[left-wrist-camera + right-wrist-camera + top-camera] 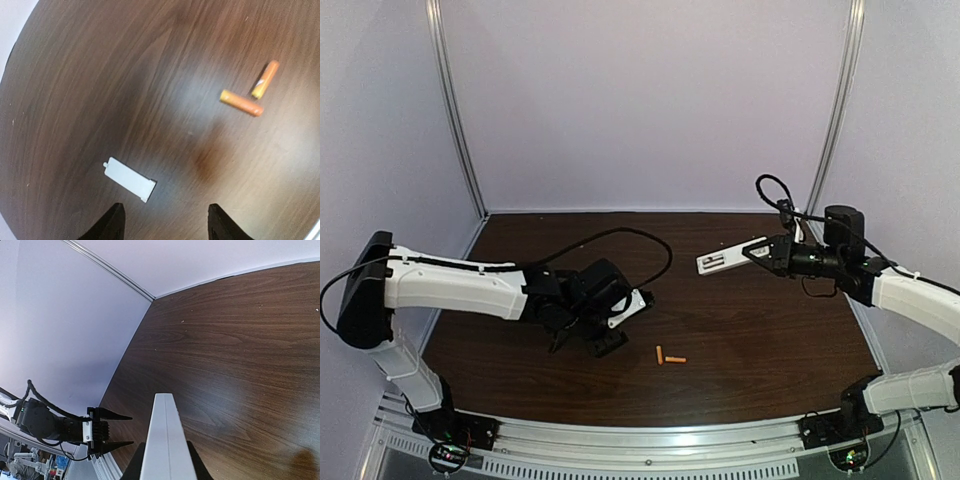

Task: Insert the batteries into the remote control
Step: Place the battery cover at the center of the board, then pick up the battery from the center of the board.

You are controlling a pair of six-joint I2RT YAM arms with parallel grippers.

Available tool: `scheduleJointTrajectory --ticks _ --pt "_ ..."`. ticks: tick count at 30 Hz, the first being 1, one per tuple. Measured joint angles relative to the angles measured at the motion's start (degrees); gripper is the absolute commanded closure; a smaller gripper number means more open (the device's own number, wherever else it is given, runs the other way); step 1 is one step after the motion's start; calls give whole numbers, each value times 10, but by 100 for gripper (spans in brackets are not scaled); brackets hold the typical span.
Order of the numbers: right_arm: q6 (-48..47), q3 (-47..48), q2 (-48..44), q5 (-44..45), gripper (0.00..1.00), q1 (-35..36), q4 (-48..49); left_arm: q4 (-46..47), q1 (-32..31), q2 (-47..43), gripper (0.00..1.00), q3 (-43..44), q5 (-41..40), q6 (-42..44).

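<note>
under left gripper (165,222), jaws spread and empty, cover plate (129,179) lies flat just ahead of fingertips, likely parked off bay; batteries (241,102) farther ahead, loose on table; right gripper (166,461) clamps remote control (723,261) aloft, body jutting past fingertips, seemingly presented for loading

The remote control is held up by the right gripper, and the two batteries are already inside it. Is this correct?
Not fully. The right gripper does hold the remote control up, but the two batteries are not inside it: they lie on the table, as the top external view shows.
</note>
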Motion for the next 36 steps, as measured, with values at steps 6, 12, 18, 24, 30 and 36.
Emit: scheduleJointTrajectory --ticks 6,12,18,24,30,36 --pt "-10 -24 -28 -32 100 -11 -4 65 23 -59 46 -13 93 -25" --pt "-38 -30 -55 -64 100 -13 -31 162 28 -65 50 -68 180 -99" --pt "-74 -30 -68 -70 100 -13 -85 206 28 -53 55 -82 216 -162" --pt "-96 -30 -75 -70 100 -14 -120 228 27 -18 49 -81 233 -181" --pt "-111 -30 -76 -70 100 -20 -144 162 9 -10 41 -35 235 -37" --pt "-116 -34 -84 -70 100 -35 -148 82 3 -8 39 18 236 191"
